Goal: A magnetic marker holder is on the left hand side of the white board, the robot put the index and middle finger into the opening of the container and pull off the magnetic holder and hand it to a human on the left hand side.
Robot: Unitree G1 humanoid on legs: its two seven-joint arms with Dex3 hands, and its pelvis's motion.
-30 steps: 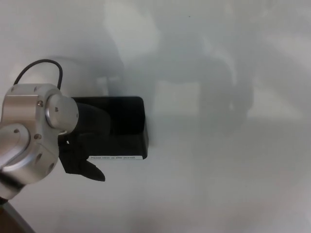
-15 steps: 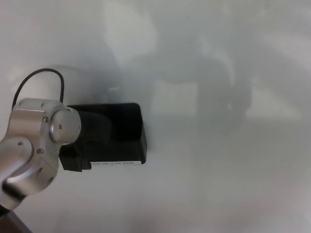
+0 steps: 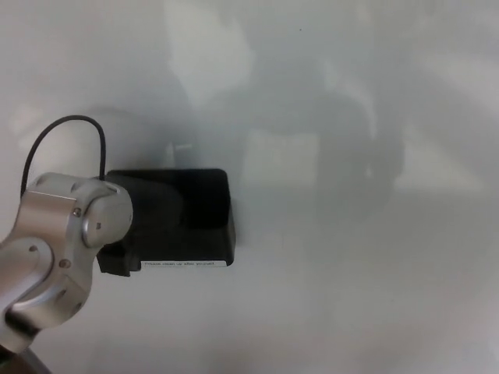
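1. Mostly, the left robot hand (image 3: 148, 222) is hard to read: it is black against the black magnetic marker holder (image 3: 195, 222), so the two merge, and the fingers cannot be told apart from the container.
2. Whether the left robot hand is spread, closed, or gripping the holder cannot be told from this view.
3. The silver wrist joint (image 3: 62, 249) covers the hand's near side and the holder's left end; the forearm is cut off by the lower left edge of the picture.
4. The right robot hand does not show at all.
5. The small white label (image 3: 185, 265) along the holder's lower edge carries print too fine to read.
6. The left arm comes in from the lower left, its rounded silver wrist angled up and to the right, with a thin black cable (image 3: 66, 136) looping above it.
7. The black hand reaches from the wrist down and to the right, against the holder's left part.
8. The holder sits on the whiteboard (image 3: 351, 273), left of the picture's middle, its right end clear of the hand.
9. Soft grey shadows lie across the whiteboard above and to the right of the holder.
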